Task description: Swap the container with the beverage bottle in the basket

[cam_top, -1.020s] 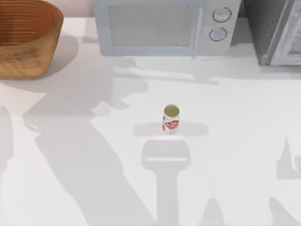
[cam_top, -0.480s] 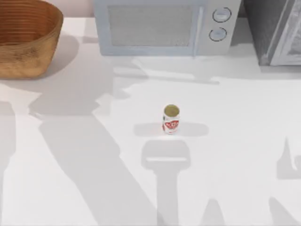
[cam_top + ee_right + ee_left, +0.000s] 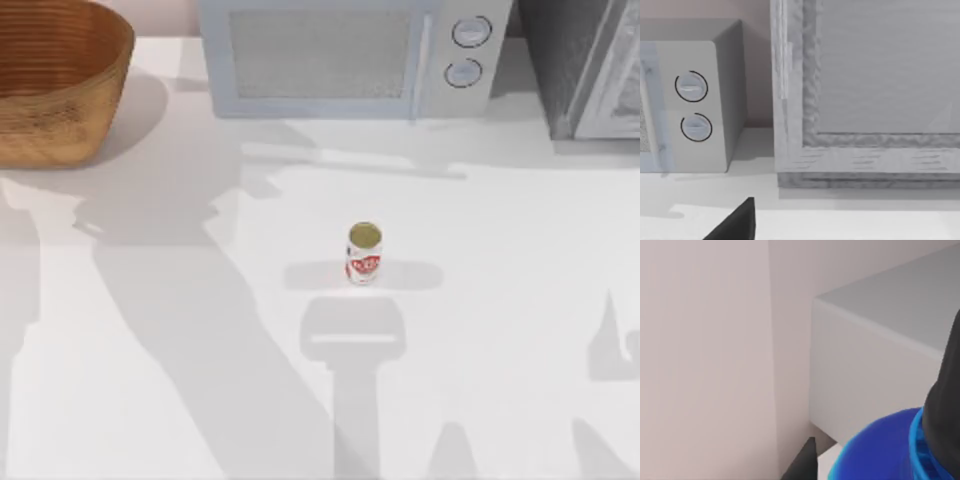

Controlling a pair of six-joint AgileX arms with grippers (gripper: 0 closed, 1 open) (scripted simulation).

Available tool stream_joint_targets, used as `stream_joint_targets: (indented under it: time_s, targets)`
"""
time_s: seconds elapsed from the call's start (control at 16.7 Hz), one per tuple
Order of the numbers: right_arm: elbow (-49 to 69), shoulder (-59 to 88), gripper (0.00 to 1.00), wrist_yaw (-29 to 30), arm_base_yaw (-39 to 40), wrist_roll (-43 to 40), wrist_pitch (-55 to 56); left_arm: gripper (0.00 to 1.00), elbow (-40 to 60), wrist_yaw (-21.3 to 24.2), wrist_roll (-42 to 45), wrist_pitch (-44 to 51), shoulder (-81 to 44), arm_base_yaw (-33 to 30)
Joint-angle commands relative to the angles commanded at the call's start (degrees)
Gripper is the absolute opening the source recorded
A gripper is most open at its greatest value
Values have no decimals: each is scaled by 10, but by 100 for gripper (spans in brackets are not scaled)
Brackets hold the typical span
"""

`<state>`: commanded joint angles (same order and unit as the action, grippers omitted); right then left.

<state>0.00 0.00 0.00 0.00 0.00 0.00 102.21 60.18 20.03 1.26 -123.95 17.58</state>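
Note:
The beverage bottle [image 3: 364, 253], white with a red label and a dull gold top, stands upright in the middle of the table. At the far left corner sits the woven basket [image 3: 52, 85], and the part of its inside that I see holds nothing. In the left wrist view a rounded blue container [image 3: 885, 465] sits between two dark fingers, so my left gripper [image 3: 872, 450] is shut on it, up near a grey box and the wall. My right gripper [image 3: 735, 225] shows as a dark tip low in the right wrist view, facing the microwave's knobs.
A grey microwave [image 3: 345, 55] stands along the back edge, its two knobs [image 3: 692, 105] at its right end. A grey cabinet [image 3: 585, 65] fills the far right corner. Arm shadows lie across the white table [image 3: 520, 260] around the bottle.
The broad arm shadow on the left half of the table has shifted and changed shape. The bottle and the basket have stayed where they were.

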Motion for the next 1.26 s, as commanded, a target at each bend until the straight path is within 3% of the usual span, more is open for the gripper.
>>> stream_joint_targets:
  time_s: [0.12,0.9,1.26]
  targets:
    - [0,0,100,0,0,0,0,0,0,0,0,0,0,0]
    - [0,0,100,0,0,0,0,98,0,0,0,0,0,0]
    - [0,0,100,0,0,0,0,100,0,0,0,0,0,0]
